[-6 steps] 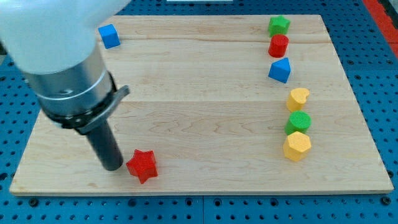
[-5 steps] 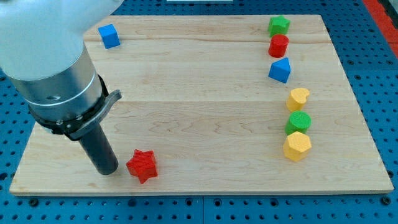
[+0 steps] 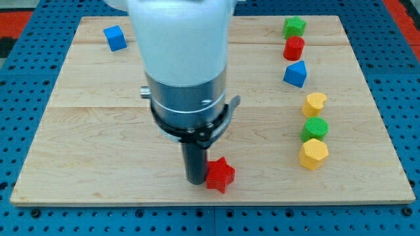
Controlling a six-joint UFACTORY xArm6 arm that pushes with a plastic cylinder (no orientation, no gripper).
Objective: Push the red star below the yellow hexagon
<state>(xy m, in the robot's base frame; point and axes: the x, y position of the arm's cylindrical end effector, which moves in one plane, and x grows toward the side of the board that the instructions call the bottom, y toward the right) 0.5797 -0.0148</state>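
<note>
The red star (image 3: 221, 175) lies near the board's bottom edge, about midway along it. My tip (image 3: 196, 180) touches its left side. The yellow hexagon (image 3: 314, 154) sits at the lower right, well to the right of the star and slightly higher. The arm's wide body hides part of the board's centre above the star.
Right column, from the top: green star (image 3: 294, 27), red cylinder (image 3: 294, 48), blue block (image 3: 296, 73), another yellow block (image 3: 315, 104), green cylinder (image 3: 314, 128) just above the hexagon. A blue cube (image 3: 115, 37) sits top left. The wooden board's bottom edge (image 3: 210, 198) is close under the star.
My tip has swept right along the bottom of the board, pushing the red star about a hundred pixels to the right. The other blocks have not moved.
</note>
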